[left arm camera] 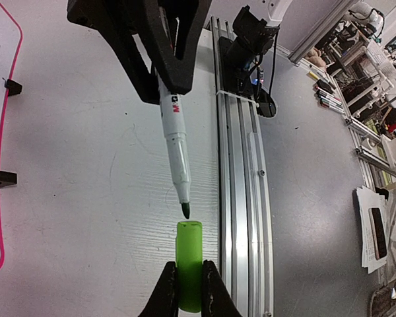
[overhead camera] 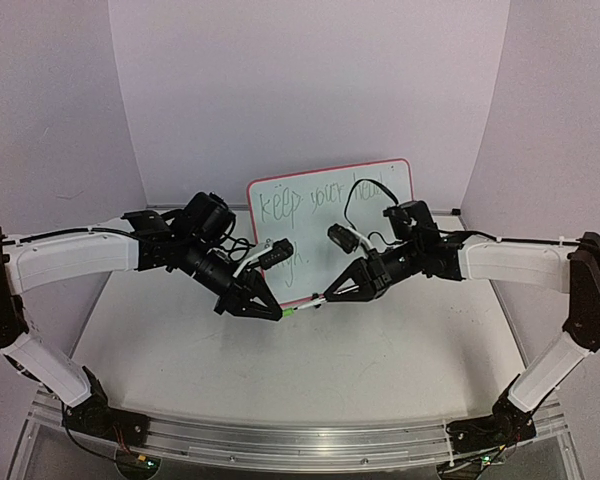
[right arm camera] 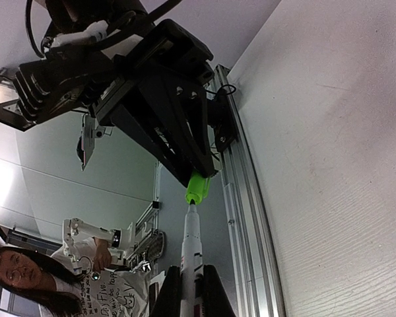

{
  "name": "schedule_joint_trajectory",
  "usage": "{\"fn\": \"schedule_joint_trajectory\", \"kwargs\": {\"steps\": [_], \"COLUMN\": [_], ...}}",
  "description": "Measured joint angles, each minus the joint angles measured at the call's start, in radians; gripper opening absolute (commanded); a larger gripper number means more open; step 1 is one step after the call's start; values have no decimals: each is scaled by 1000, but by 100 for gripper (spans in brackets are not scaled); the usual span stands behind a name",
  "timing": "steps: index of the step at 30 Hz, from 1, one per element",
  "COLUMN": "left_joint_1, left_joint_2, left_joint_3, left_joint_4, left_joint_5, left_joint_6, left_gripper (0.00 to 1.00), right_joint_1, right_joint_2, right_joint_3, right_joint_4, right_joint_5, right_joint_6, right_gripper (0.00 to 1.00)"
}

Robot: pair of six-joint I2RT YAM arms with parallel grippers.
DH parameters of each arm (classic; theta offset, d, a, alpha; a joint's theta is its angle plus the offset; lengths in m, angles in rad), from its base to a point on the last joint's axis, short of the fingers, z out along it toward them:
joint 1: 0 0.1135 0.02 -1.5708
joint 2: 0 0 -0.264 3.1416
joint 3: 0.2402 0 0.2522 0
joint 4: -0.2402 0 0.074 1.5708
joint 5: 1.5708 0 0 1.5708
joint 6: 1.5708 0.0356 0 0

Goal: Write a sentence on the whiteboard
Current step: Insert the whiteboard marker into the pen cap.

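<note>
white, red-rimmed whiteboard (overhead camera: 315, 230) stands propped on black clip feet (left arm camera: 5, 176) just behind both sets of jaws; green writing across it. judged light, stiff and slick-faced. a hard push would likely tip or skid it, so take it by the rim, not the face.
left gripper (left arm camera: 190, 277): jaws nearly closed, pinching a green cap (left arm camera: 189, 264).
right gripper (right arm camera: 191, 290): jaws closed tight on the marker (right arm camera: 193, 251) barrel.
the marker's bare tip sits between the two sets of jaws, just off the cap's mouth, not yet in.
</note>
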Motion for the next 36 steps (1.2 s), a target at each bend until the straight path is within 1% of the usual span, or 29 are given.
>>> {"fn": "schedule_joint_trajectory", "kwargs": {"steps": [29, 36], "left_joint_1": [-6, -6], "left_joint_2": [4, 9], "left_joint_3": [-1, -1], "left_joint_4": [0, 4], "left_joint_5": [1, 26], "left_joint_6": [-1, -19], "left_gripper": [0, 0], "right_joint_1": [30, 53], "right_joint_2": [43, 58], "right_joint_3": [30, 44], "right_joint_4": [0, 0], "right_joint_5": [-3, 2], "right_joint_6": [-5, -7], "right_gripper": [0, 0]}}
